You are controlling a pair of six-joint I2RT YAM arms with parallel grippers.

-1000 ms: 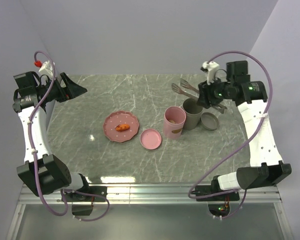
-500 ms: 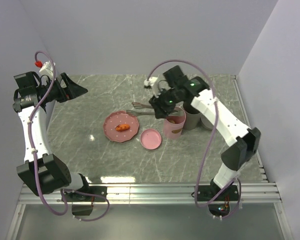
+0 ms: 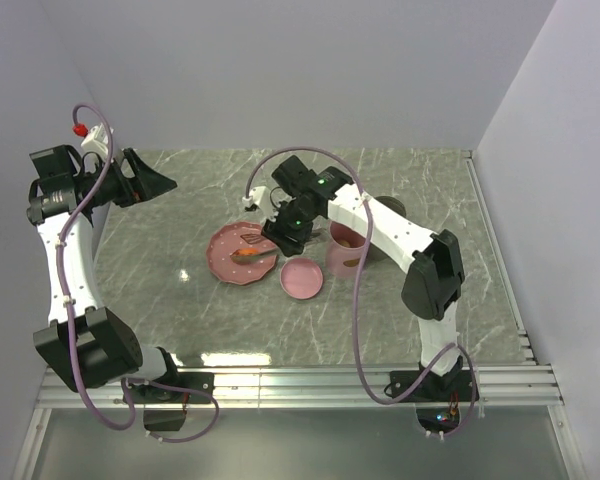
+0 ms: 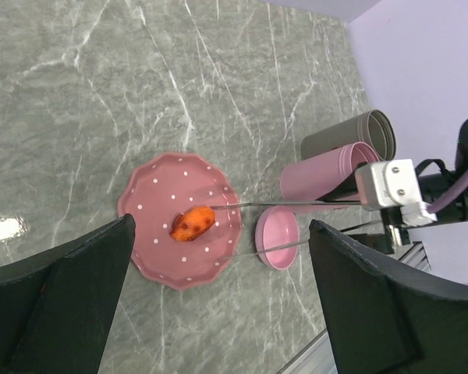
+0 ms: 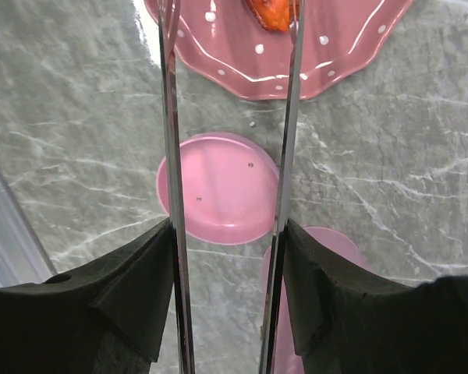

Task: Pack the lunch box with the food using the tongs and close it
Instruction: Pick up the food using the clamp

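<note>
My right gripper (image 5: 228,234) clamps the tongs (image 5: 169,156); bare worktop (image 5: 62,117) at 9 o'clock, plate (image 5: 242,74) rim and food (image 5: 271,12) at 12, lid (image 5: 218,191) beneath.

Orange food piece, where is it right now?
Top view: the orange food piece lies mid-plate on the pink dotted plate, left of the pink lid, at the tips of the tongs.

Pink plate (image 4: 152,187) dotted white; orange-red food (image 4: 192,224) (dark-flecked); silver tongs (image 4: 296,204); plain pink lid (image 4: 277,238); grey, white-veined marble table (image 4: 101,78).
</note>
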